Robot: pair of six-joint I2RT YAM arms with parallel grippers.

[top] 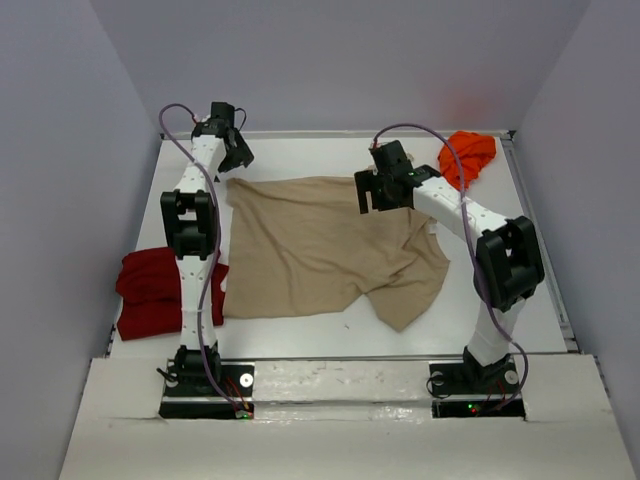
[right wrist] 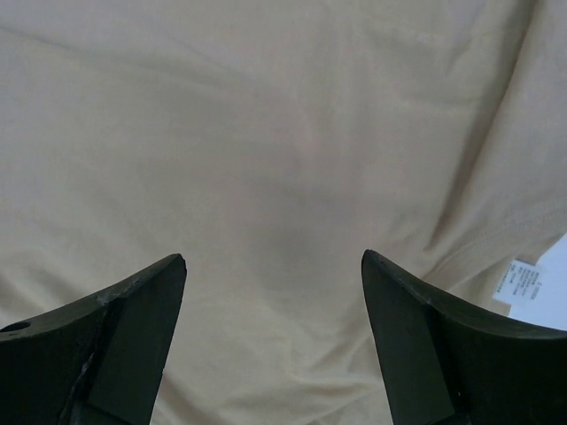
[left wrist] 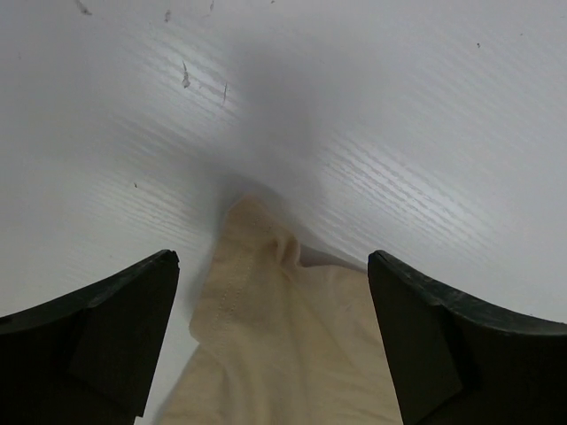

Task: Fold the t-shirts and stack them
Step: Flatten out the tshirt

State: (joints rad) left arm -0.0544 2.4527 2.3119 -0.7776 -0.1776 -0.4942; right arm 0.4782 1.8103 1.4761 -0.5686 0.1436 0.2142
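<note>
- We see the left gripper (left wrist: pixel 273 262) with its two dark fingers (left wrist: pixel 106 328) spread wide apart, clamping nothing. A puckered corner of the large tan short-sleeved cloth shirt (top: pixel 320 250) lies on the table between them, and neither finger touches the cloth.
- The right gripper (right wrist: pixel 273 259) is likewise spread wide, with only smooth tan cloth showing between and beyond its fingers (right wrist: pixel 416 336). We cannot tell whether the tips touch the cloth.
- A small white printed label (right wrist: pixel 536 288) shows at the right edge of the right wrist view (its print is too small for us to read), just beside a seamed edge of the shirt.
- In the top view, the left gripper is at the far left corner of the tan shirt and the right gripper is over its far right edge.
- The tan shirt lies spread across the middle of the white table (top: pixel 330 338), mostly flat, with a rumpled flap hanging toward the near right.
- A dark red cloth shirt (top: pixel 150 290) lies bunched at the left edge of the table, beside the left arm and just left of the tan one.
- A bright orange cloth shirt (top: pixel 468 155) sits crumpled in the far right corner, apart from the tan shirt.
</note>
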